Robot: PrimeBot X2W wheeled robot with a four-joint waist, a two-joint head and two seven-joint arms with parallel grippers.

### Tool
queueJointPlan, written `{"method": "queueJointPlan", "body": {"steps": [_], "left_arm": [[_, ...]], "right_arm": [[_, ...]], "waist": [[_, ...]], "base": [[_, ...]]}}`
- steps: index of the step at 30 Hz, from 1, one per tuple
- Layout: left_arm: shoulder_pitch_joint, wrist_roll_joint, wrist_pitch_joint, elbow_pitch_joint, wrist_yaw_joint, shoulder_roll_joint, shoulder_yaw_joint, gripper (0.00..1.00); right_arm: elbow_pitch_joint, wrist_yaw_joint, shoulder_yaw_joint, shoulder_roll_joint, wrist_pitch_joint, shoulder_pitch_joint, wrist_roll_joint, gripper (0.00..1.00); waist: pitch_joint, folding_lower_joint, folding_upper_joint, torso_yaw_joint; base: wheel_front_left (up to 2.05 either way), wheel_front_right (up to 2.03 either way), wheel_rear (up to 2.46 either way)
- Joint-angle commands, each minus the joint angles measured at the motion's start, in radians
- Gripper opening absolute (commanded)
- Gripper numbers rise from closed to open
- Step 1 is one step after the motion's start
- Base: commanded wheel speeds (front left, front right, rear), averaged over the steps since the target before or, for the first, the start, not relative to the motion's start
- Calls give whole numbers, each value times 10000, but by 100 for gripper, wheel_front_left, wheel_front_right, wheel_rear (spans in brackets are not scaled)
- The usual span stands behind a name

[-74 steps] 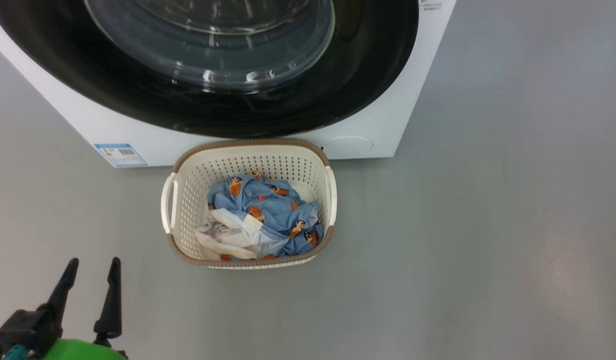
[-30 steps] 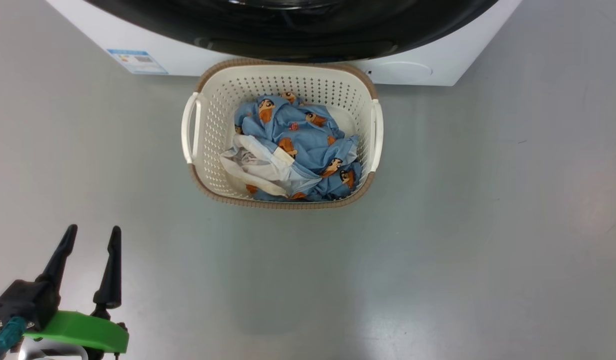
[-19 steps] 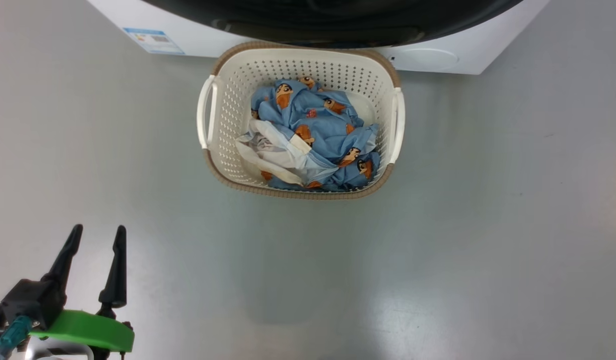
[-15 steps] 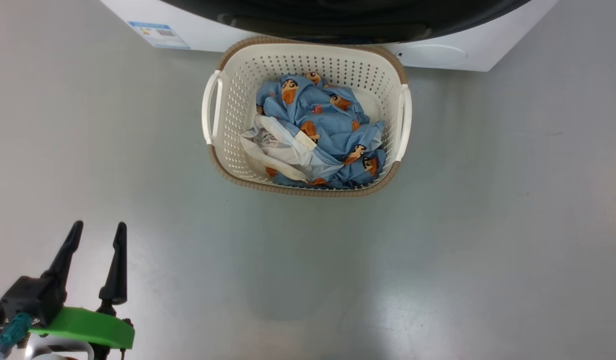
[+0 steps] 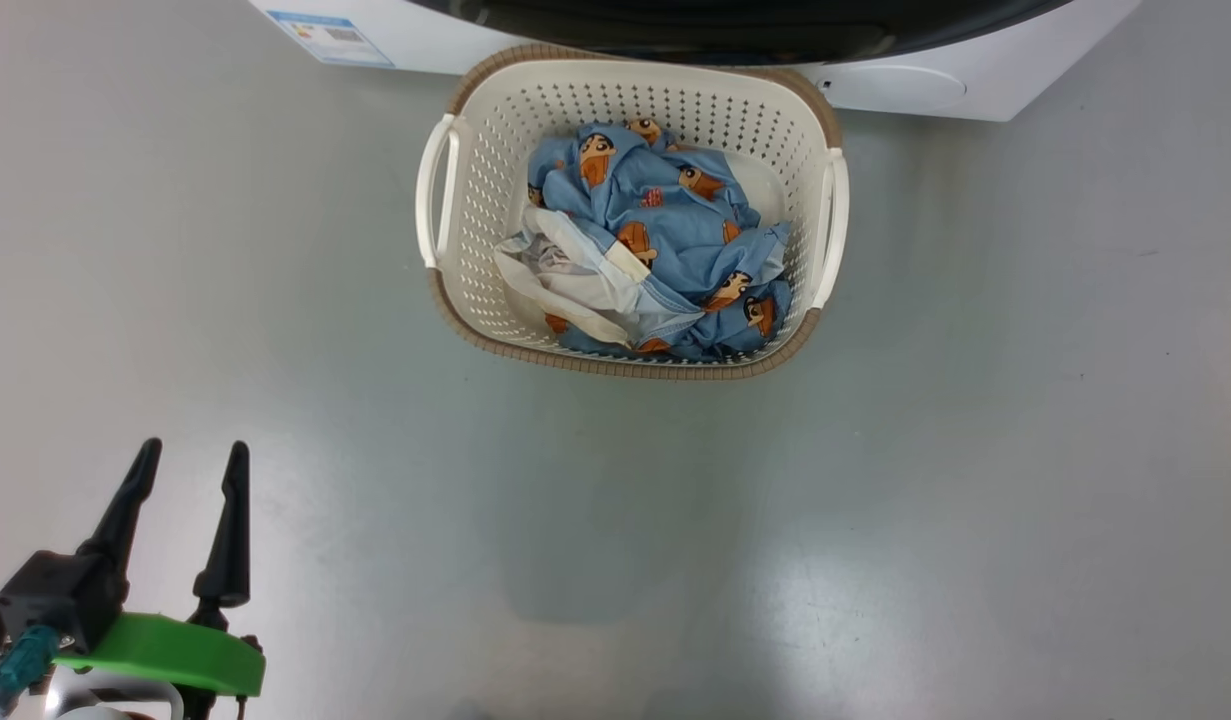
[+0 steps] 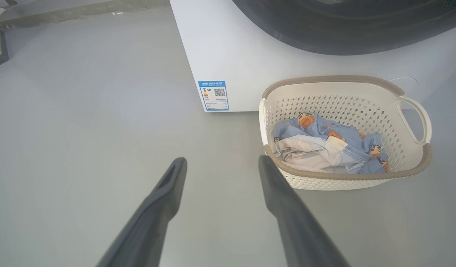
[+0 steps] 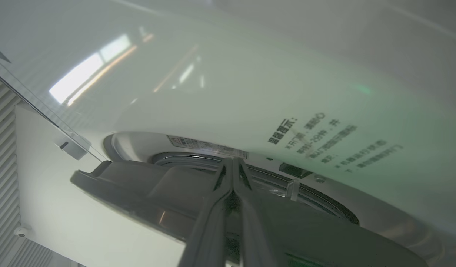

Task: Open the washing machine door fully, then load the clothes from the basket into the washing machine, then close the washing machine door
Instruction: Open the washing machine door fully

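We see the left gripper (image 5: 195, 447) low at the left of the head view, fingers spread wide with nothing between them, hanging over grey floor (image 5: 925, 500). In its wrist view the basket (image 5: 630, 368) sits just past the fingertip on that view's right, apart from it. The basket stands on the floor just in front of the washing machine (image 5: 975, 85), its back rim under the lower edge of the washing machine door (image 5: 735, 25). The clothes (image 5: 665, 230) lie bunched inside the basket, blue printed fabric over the middle and right, white-grey piece at the left. A blue label sticker (image 5: 330, 37) is on the machine's lower front, left of the basket. The right gripper (image 7: 232, 160) has its fingers pressed together, pinching nothing we can make out, tips at the gap between the ajar door's grey edge and the machine's white front
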Motion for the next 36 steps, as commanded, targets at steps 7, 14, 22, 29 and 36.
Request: {"method": "queueJointPlan", "body": {"steps": [7, 14, 22, 29, 36], "left_arm": [[22, 25, -65, -239, -13, 329, 384, 100], [105, 32, -65, -313, -13, 288, 458, 100], [101, 52, -65, -317, -13, 245, 435, 100], [156, 71, -65, -237, -13, 193, 486, 100], [196, 85, -65, -259, -13, 128, 519, 100]], "right_arm": [[-191, -9, 115, 154, 342, -462, 52, 0], [-90, -9, 150, 201, 596, -655, 27, 0], [68, -9, 262, 237, 889, -798, -39, 0], [164, -9, 422, 268, 1229, -814, -58, 0], [184, -9, 517, 299, 1554, -760, 25, 0]], "waist": [[157, 0, 0, 92], [232, 0, 0, 136], [162, 0, 0, 174], [-35, 0, 0, 163], [-128, 0, 0, 131]], "base": [[0, 0, 0], [0, 0, 0], [0, 0, 0], [0, 0, 0], [0, 0, 0]]}}
